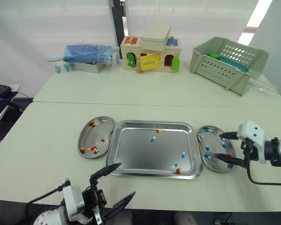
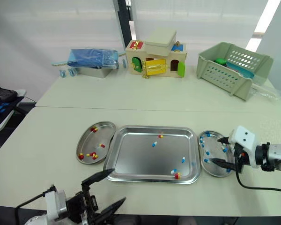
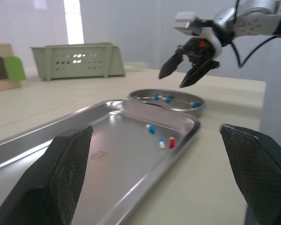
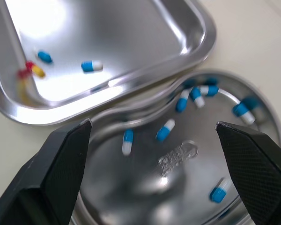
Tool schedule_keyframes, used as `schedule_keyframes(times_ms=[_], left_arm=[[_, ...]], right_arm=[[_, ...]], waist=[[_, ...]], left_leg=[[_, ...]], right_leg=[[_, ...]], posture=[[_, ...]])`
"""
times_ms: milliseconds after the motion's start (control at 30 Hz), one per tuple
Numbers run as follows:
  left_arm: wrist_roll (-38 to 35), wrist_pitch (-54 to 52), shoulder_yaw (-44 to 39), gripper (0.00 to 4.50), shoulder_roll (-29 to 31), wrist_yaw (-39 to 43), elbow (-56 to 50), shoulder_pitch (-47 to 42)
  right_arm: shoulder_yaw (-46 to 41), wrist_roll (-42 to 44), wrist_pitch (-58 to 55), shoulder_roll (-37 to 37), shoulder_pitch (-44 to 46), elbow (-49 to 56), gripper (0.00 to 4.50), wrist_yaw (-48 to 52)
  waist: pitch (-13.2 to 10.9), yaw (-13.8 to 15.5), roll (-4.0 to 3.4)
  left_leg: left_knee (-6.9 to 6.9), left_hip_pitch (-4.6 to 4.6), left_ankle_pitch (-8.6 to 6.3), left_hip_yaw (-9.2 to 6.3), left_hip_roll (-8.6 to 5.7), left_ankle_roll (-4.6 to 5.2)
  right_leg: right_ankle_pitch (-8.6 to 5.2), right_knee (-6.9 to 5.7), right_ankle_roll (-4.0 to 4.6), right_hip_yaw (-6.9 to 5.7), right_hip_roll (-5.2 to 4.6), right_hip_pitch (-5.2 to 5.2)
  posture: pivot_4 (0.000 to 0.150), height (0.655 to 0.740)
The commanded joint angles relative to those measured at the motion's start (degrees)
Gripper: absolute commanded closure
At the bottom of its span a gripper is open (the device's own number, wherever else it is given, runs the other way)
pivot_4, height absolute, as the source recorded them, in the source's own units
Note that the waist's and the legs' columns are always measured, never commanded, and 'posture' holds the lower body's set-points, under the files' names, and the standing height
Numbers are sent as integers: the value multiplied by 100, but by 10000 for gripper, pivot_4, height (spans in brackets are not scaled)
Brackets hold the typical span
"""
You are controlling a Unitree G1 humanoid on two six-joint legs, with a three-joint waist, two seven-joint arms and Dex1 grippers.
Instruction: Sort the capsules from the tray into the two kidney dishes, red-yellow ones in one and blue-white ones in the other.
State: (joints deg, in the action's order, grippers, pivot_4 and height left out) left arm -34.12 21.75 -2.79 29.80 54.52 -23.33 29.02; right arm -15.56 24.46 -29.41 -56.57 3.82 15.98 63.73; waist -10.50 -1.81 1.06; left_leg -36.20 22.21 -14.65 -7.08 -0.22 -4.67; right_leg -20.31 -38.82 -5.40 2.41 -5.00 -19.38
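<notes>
Hovering with fingers spread and empty, the right gripper (image 1: 220, 146) is hanging above the kidney dish (image 4: 178, 159) of blue-white capsules (image 4: 166, 130); the tray (image 1: 140, 150) is lying just past its fingertips. The left gripper (image 1: 125, 179) is gaping, empty.

Room and furniture, as I see them from the head camera.
I note a pale work table (image 1: 42, 140) in front, butted edge to edge against a second table (image 1: 178, 91) of the same finish. Behind them is a plain white wall (image 1: 47, 23), split by a dark upright post (image 1: 116, 16). A bright light strip (image 1: 257, 14) runs slantwise at upper right. Along the far table stand a blue-covered metal box (image 1: 86, 58), a wooden toy house (image 1: 152, 54) and a green slotted basket (image 1: 227, 63). Dark floor (image 1: 27, 97) shows at the left.
</notes>
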Motion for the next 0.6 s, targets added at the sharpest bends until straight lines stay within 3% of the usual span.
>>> schedule_keyframes(times_ms=[33, 200, 333, 467, 600], left_arm=[[-413, -871, -861, 0, 409, -737, -389, -252], [-806, -2011, -1962, 0, 1230, -747, -231, -134], [-903, -3096, -2996, 0, 1906, -860, 583, -212], [-524, -4067, -3693, 0, 2667, -982, 1322, -376], [-156, -4229, -3941, 0, 2999, -579, 2101, -505]], right_arm=[[-644, 244, 163, -83, -86, -391, 421, 197], [-1054, 117, 518, -253, -482, -1176, 421, 509], [-1118, -122, 977, -349, -602, -1833, 421, 576], [-999, -230, 1207, -342, -701, -2117, 421, 624], [-869, -358, 1367, -301, -751, -2252, 421, 633]], waist=[[-1, 4, 2], [-1, 1, 1], [-3, -60, -1], [-4, -82, -2], [-4, -113, -4]], left_leg=[[0, -5, 0, -1, 0, 0], [3, -12, -1, 2, -1, 1], [11, -26, -1, 12, 2, 1], [11, -34, -1, 6, 7, 1], [15, -32, -1, 10, 6, 1]], right_leg=[[0, 2, 0, -2, 0, 4], [-1, 11, 0, 0, -1, 11], [-2, 4, 2, 9, 0, 10], [-7, -13, 10, 6, 7, 10], [-7, -7, 10, 9, 5, 8]], posture=[[1500, 7400], [1500, 7400], [1500, 7400], [1500, 7400], [1500, 7400]])
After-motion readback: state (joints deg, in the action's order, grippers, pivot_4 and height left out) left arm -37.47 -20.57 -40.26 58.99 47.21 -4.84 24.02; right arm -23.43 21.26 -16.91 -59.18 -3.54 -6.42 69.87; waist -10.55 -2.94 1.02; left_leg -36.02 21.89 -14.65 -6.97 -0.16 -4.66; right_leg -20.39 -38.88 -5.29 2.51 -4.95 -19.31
